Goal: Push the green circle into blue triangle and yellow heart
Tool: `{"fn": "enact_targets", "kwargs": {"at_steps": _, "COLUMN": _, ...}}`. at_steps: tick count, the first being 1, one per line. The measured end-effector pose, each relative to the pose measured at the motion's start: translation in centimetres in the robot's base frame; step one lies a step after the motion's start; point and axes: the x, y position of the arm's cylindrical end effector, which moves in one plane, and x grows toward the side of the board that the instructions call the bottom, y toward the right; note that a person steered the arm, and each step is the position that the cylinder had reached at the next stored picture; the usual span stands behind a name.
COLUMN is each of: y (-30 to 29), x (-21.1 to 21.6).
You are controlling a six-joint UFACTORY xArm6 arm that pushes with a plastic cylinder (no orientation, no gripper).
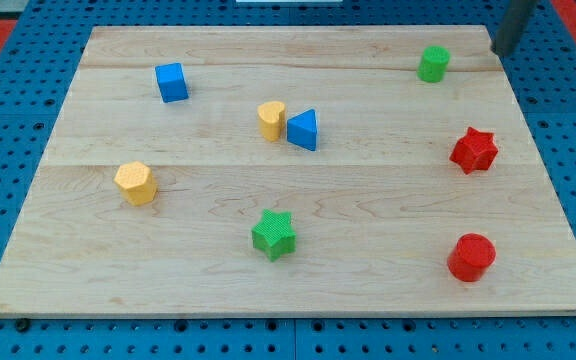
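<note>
The green circle [433,63] stands near the view's top right on the wooden board [368,290]. The blue triangle [304,130] and the yellow heart [272,120] sit side by side, touching, at the upper middle, well to the left of the green circle. My tip [499,51] is at the board's top right corner, to the right of and slightly above the green circle, apart from it.
A blue cube [171,82] is at the upper left. A yellow hexagon [136,183] is at the left. A green star [274,235] is at the lower middle. A red star [474,150] and a red circle [471,257] are at the right.
</note>
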Motion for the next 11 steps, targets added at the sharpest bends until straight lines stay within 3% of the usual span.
{"fn": "enact_targets", "kwargs": {"at_steps": 1, "y": -5.7, "x": 5.5}}
{"fn": "enact_targets", "kwargs": {"at_steps": 2, "y": -11.3, "x": 5.9}}
{"fn": "enact_targets", "kwargs": {"at_steps": 3, "y": -7.6, "x": 3.4}}
{"fn": "enact_targets", "kwargs": {"at_steps": 5, "y": -20.0, "x": 2.0}}
{"fn": "enact_targets", "kwargs": {"at_steps": 6, "y": -24.2, "x": 5.0}}
{"fn": "enact_targets", "kwargs": {"at_steps": 9, "y": -22.6, "x": 8.2}}
{"fn": "enact_targets", "kwargs": {"at_steps": 10, "y": -25.0, "x": 8.8}}
{"fn": "enact_targets", "kwargs": {"at_steps": 11, "y": -19.9, "x": 8.7}}
